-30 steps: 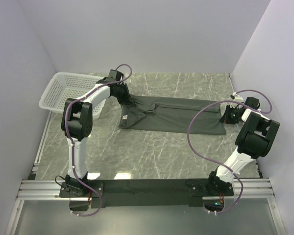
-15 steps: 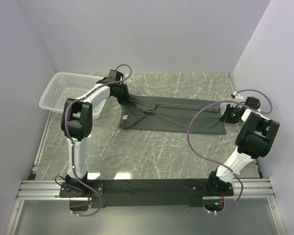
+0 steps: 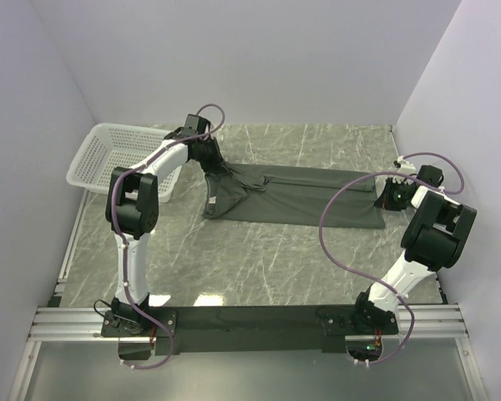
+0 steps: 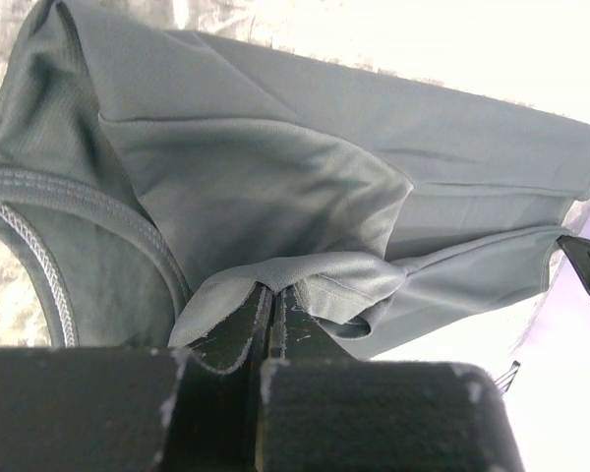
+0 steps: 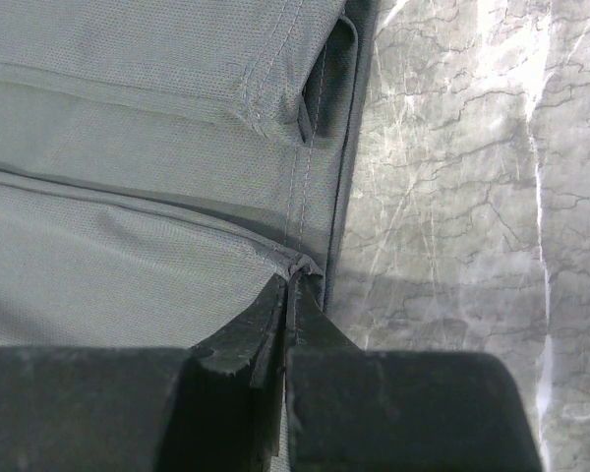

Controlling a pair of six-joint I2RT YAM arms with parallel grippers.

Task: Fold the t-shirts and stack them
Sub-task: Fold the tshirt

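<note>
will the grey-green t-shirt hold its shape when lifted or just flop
Probably floppy: the t-shirt bunches into soft folds where the left gripper pinches it. It would likely sag between that and the right gripper at its hem. Thin fabric suggests light.

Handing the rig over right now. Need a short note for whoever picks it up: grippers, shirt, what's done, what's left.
Left gripper: shut on a fold of the t-shirt at its collar end, near the basket.
Right gripper: shut on the hem corner at the opposite end.
Position: the t-shirt is stretched as a long band across the far side of the table.
Done: apparently a lengthwise fold.
Left: finish folding and set it down; nothing stacked yet.
</note>
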